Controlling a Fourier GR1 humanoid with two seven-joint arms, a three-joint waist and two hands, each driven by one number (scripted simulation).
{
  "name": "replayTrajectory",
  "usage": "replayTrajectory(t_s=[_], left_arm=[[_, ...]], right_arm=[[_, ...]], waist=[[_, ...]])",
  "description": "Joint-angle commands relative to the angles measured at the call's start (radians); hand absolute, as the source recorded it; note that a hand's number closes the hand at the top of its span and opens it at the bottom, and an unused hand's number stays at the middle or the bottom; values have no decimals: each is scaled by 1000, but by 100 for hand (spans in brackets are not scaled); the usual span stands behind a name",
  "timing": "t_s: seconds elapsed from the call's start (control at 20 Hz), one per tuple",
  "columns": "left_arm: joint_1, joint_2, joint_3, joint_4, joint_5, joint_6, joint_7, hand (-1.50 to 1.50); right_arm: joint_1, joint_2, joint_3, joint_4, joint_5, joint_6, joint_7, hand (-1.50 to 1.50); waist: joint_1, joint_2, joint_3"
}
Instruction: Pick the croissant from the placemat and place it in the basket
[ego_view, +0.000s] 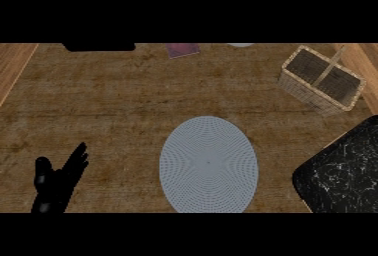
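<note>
The grey oval placemat (209, 165) lies on the wooden counter at centre bottom, and nothing shows on it. I see no croissant anywhere in the head view. The woven basket (320, 80) with a handle across its top stands at the upper right, and its inside looks dark and bare. My left hand (55, 182) rests open at the lower left, fingers pointing up, well left of the placemat. My right hand does not show.
A black slab with white veins and a rounded corner (343, 172) fills the lower right, just right of the placemat. At the far edge sit a flat black object (98, 47), a small purplish item (182, 49) and a pale sliver (240, 44).
</note>
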Motion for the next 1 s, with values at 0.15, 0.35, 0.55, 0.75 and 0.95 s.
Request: replayTrajectory(t_s=[0.15,0.35,0.55,0.75,0.95], left_arm=[[-34,-21,-22,110,-25,-14,-39,0],[-89,-33,-34,122,-33,-6,-2,0],[-88,-29,-34,135,-34,-23,-15,0],[-74,2,-14,107,-3,-65,-11,0],[-81,-53,-41,73,-46,14,34,0]], right_arm=[[-248,-250,-7,266,-246,24,230,150],[-394,-283,124,450,-150,56,180,150],[-527,-196,276,466,6,-5,122,150],[-643,-100,375,553,122,-25,93,150],[-758,-9,434,655,154,-1,130,150]], waist=[[45,11,-1],[71,19,0],[79,20,0],[85,20,0],[70,15,1]])
